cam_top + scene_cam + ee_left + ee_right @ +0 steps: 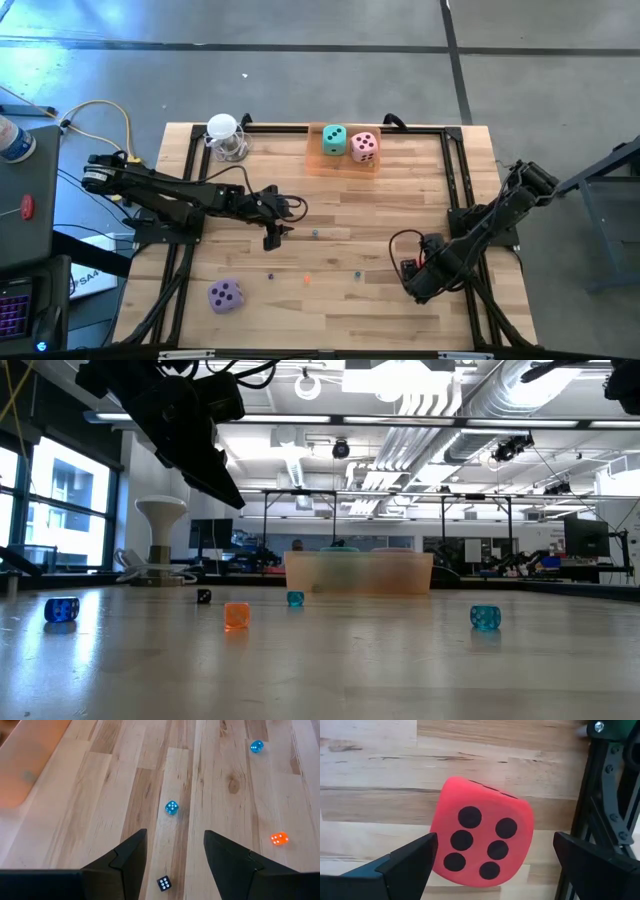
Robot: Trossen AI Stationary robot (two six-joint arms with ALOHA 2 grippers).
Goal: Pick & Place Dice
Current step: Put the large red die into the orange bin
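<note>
A red die rests on the wooden table near its right edge, six dark pips facing the camera. My right gripper points down over it, open, one finger on either side; a gap shows at the finger by the black rail. In the high view the gripper covers most of that die. A teal die and a pink die sit in the orange tray at the far edge. A purple die lies near the front left. My left gripper hovers open over the table's middle, holding nothing.
Tiny dice lie scattered mid-table: three blue, an orange and a black. A white stand is at the far left. A black frame rail runs close beside the red die.
</note>
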